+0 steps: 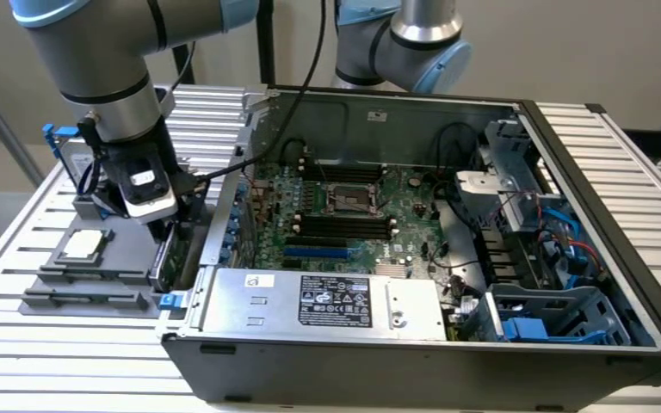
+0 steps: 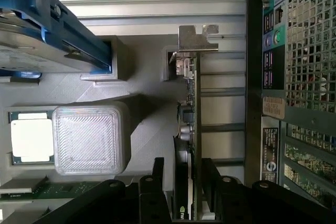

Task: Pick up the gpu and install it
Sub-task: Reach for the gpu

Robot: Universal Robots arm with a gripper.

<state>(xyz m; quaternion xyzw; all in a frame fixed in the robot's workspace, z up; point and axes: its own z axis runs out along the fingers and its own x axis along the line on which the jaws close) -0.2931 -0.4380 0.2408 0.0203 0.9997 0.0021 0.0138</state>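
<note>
Nearest the exterior camera stands the open case (image 1: pixel 399 366), its dark front wall at 6 o'clock in that view. It rests on a slatted bench (image 1: pixel 55 379) that runs out past both of its sides. Down from 11 o'clock reaches the grey arm (image 1: pixel 101 60), hanging just outside the case wall. Inside the case, the green motherboard (image 1: pixel 411 194) lies flat in the middle, and the silver power supply (image 1: pixel 319 297) fills the 6 o'clock edge below it. At 9 o'clock of the case, touching the bench, sits a grey holder (image 1: pixel 32 280). At its 12 o'clock end it carries a hard drive (image 1: pixel 66 151) in a blue frame. The gpu (image 1: pixel 168 254) stands on edge along the 3 o'clock side of the holder, just beside the case wall and outside the case. In the wrist view the gpu (image 2: pixel 188 124) shows its green board on one face and black cooler on the other. The gripper (image 1: pixel 169 231) sits over the card's top edge. In the wrist view the gripper (image 2: pixel 185 163) straddles it. The fingers (image 2: pixel 158 169) are released, one to each face, with a sliver of holder showing between finger and cooler. A cpu (image 1: pixel 83 245) lies flat at the holder's centre. The silver bracket (image 2: pixel 197 38) caps the card's end towards the hard drive.
</note>
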